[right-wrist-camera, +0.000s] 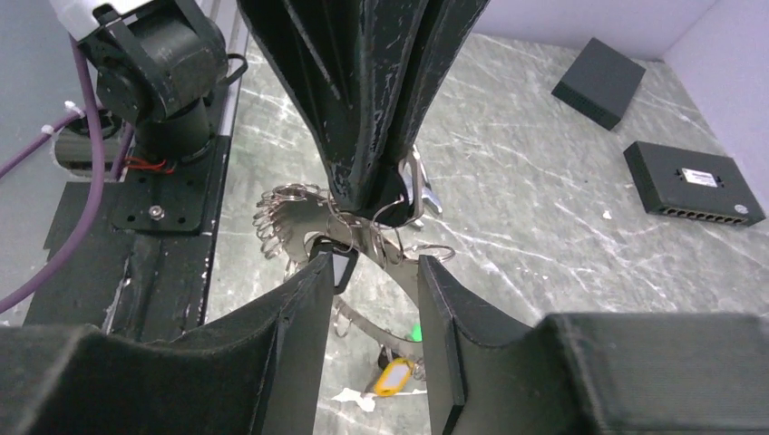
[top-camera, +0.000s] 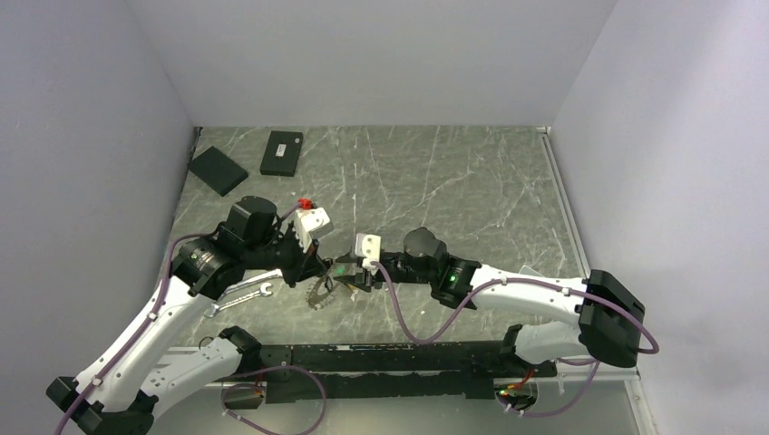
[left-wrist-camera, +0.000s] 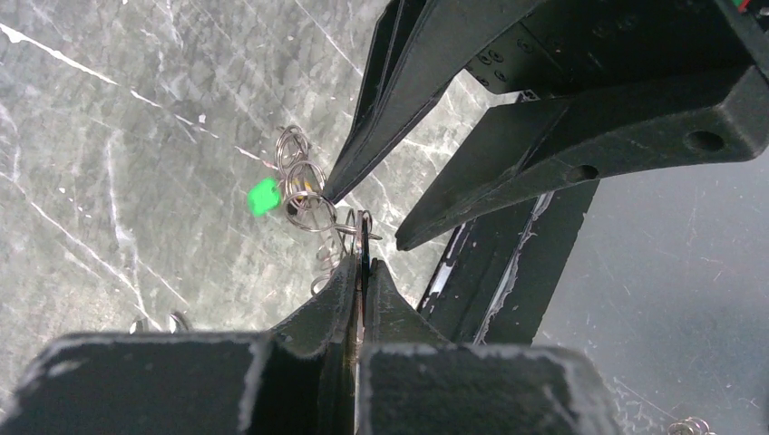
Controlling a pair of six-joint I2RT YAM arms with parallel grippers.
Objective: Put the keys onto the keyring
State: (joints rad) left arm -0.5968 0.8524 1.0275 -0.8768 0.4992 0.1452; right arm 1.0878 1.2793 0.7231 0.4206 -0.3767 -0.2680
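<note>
I hold the left end effector (left-wrist-camera: pixel 361 269) pinched shut on the keyring (left-wrist-camera: pixel 363 237), keeping it edge-up well above the desk (right-wrist-camera: pixel 544 217). The keys (right-wrist-camera: pixel 277 216) fan out beside its tips. The right end effector (right-wrist-camera: pixel 372 272) faces it, partly open with fingers flanking the ring, placed, I judge, to work a key on.

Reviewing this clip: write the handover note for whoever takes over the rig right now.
Left gripper: shut on the thin edge of the keyring, near the middle of the table.
Right gripper: open, one finger on either side of the bundle, gripping nothing.
Keys: many are fanned on the ring, with the green tag beside them.
Done: most keys appear to be threaded.
Left: I cannot tell whether a loose key remains. Check, thread it if so, then release.
</note>
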